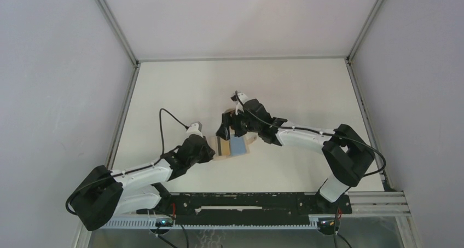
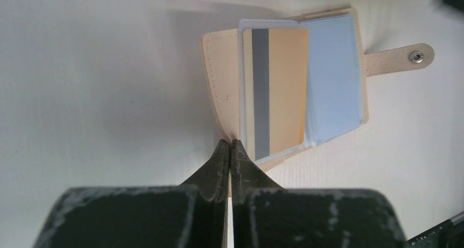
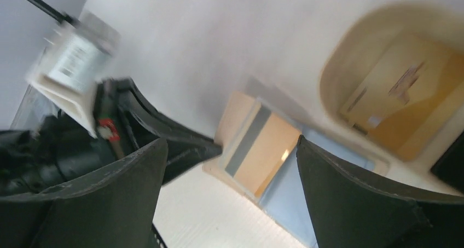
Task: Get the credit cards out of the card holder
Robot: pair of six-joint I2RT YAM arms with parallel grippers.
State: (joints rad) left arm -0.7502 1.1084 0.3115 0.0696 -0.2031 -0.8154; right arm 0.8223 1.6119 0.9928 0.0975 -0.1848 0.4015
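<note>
Your left gripper (image 2: 230, 145) has its jaws clenched together, tips touching the near edge of the card holder (image 2: 219, 78), which lies open and flat on the white table (image 2: 82, 67). Its beige stitched leather-like cover frames clear plastic sleeves (image 2: 334, 78); a tan card (image 2: 279, 89) with a grey stripe sits inside one. Your right gripper (image 3: 231, 144) hangs above it, jaws spread wide.
</note>
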